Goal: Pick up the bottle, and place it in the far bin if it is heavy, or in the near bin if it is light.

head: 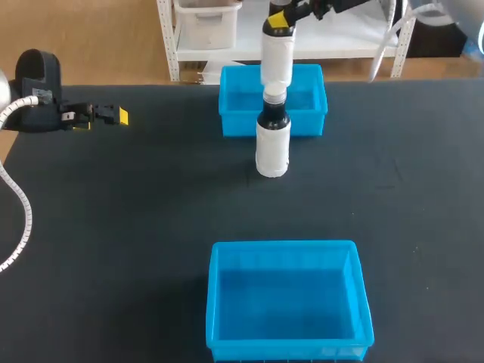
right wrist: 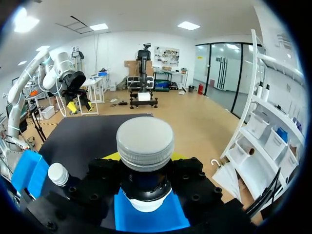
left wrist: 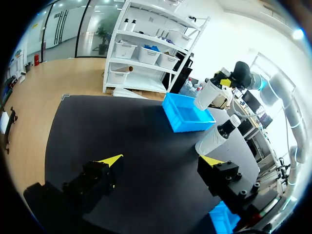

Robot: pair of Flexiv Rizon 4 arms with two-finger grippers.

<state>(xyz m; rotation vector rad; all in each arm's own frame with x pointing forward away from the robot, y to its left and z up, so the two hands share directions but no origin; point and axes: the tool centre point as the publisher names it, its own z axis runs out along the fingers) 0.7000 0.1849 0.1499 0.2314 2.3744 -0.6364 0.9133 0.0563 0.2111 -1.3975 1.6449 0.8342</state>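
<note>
The right gripper [head: 278, 19] is gripping the bottle [head: 277, 57] at its neck and hanging it over the far bin [head: 236, 122] at the far edge of the table [head: 151, 212], probably because it is feeling heavy. The left gripper [head: 115, 116] is waiting wide open and empty near the left edge.

Head view: fixed high and behind, looking down over the whole table [head: 113, 227], near bin [head: 213, 310] closest, far bin [head: 234, 125] at the back. Left wrist view: low over the table's left side, facing across past the left gripper [left wrist: 162, 160] toward far bin, standing bottle [left wrist: 209, 141] and held bottle [left wrist: 205, 95], all well off. Right wrist view: up over the far bin, looking down along the right gripper [right wrist: 145, 161], very near the held bottle's cap, back toward the left arm [right wrist: 53, 68]. Shared by all three: both bottles, far bin, table.
</note>
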